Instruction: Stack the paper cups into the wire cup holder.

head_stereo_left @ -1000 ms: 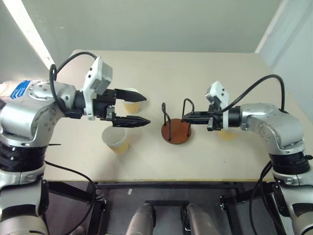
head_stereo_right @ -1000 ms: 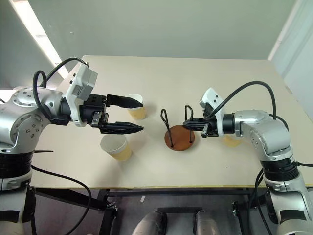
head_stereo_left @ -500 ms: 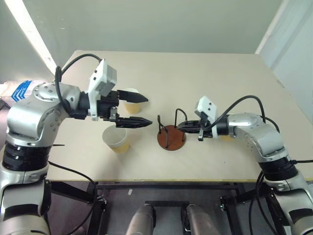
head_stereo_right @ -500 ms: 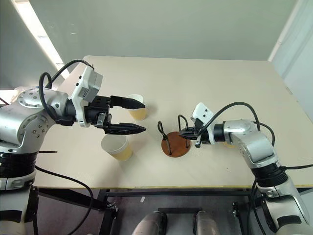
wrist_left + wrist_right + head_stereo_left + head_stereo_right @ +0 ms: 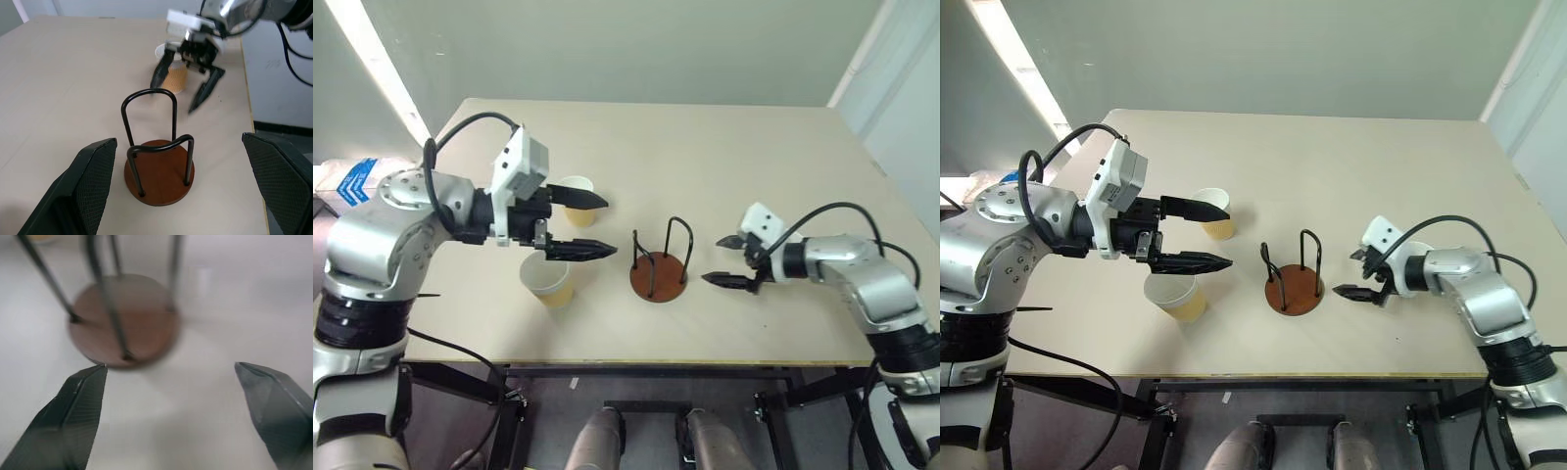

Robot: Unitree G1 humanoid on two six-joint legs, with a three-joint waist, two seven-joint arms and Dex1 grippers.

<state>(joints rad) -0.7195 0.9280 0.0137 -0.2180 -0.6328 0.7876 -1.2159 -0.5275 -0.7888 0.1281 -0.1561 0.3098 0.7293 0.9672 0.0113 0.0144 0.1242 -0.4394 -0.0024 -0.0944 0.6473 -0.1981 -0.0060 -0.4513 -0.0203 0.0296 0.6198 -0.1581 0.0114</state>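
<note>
- the tabletop is a pale beige slab carrying everything in play, with the work gathered in its near half, within both arms' reach.
- the left gripper hangs above the tabletop's left side, pointing toward the middle; its jaws stand wide apart with nothing between them, and it sits over the two nearby cups, which looks like a ready stance for picking one.
- the right gripper sits low on the right, aimed at the wire cup holder; its jaws are spread wide and empty, clear of the wires, so the holder stands on its own.
- the wire cup holder stands upright near the tabletop's centre, between the two grippers; its reddish-brown disc is bare and its two black wire loops enclose no cup, so stacking has not begun.
- the nearer paper cup stands rim-up just below the left gripper, left of the holder.
- the farther paper cup stands rim-up behind the left gripper's upper finger, partly hidden by it.
- a third paper cup stands just behind the right gripper in the left wrist view; the arm covers most of it from the head.
</note>
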